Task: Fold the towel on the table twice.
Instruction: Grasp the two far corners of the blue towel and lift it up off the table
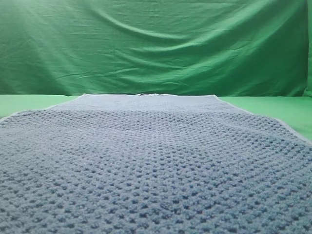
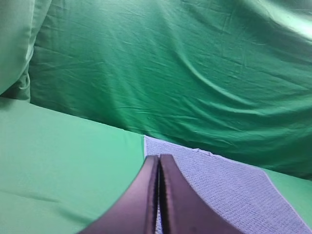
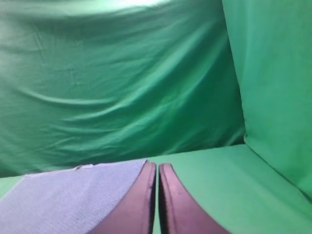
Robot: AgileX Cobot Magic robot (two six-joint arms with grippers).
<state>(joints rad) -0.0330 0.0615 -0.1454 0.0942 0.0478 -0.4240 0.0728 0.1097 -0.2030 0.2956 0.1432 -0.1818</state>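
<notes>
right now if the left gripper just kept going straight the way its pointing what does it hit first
Most likely the towel: the left gripper, jaws shut, points toward its far corner on the table. If it passes above the cloth, the green backdrop comes next. The height above the towel is unclear from the wrist view.

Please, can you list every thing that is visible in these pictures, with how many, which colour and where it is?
towel: one, blue-grey with pale edge trim, spread flat on the table, unfolded
table: one, plain green, under the towel, bare at both sides
backdrop cloth: one, wrinkled green, hanging behind the table
left pincer: one, dark, shut, holding nothing, above the towel's left edge
right pincer: one, dark, shut, holding nothing, above the towel's right edge
</notes>
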